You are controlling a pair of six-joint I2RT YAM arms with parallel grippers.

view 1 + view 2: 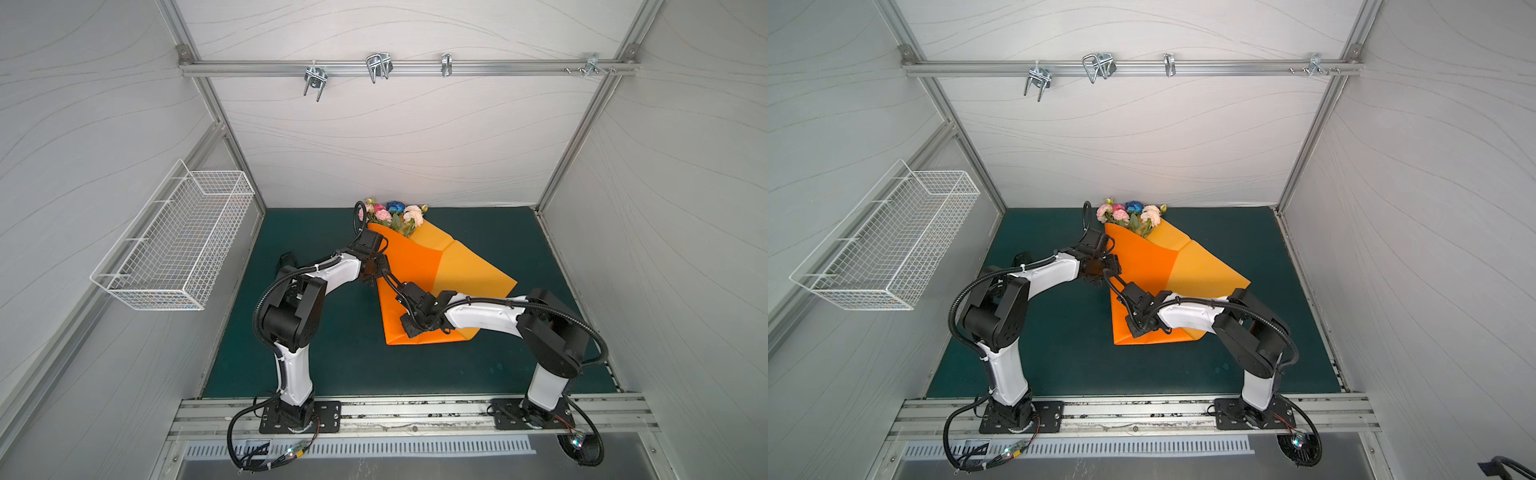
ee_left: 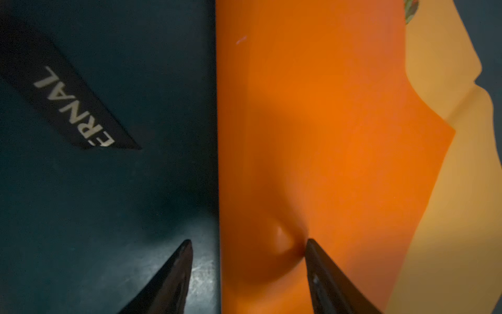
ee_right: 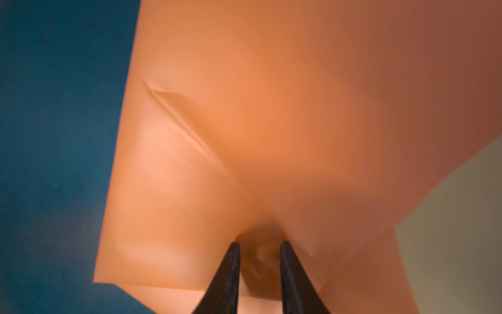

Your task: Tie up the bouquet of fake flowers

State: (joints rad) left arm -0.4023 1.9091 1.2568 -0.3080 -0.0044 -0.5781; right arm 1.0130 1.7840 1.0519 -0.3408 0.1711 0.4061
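Green mat (image 1: 332, 365), grey walls (image 1: 395, 145), orange paper (image 1: 415, 257), bouquet (image 1: 392, 214)

I see only the blossoms of the bouquet (image 1: 392, 214); its stems are hidden under the folded paper (image 1: 415, 257). In the left wrist view the ribbon (image 2: 68, 103) runs off the picture's edge, and I read only "ERNAL" on it. The right gripper (image 3: 259, 243) pinches a hump of paper; whether stems lie inside, I can't tell. In both top views a dark thing (image 1: 286, 259) beside the left arm (image 1: 332, 270) is too small for me to name.
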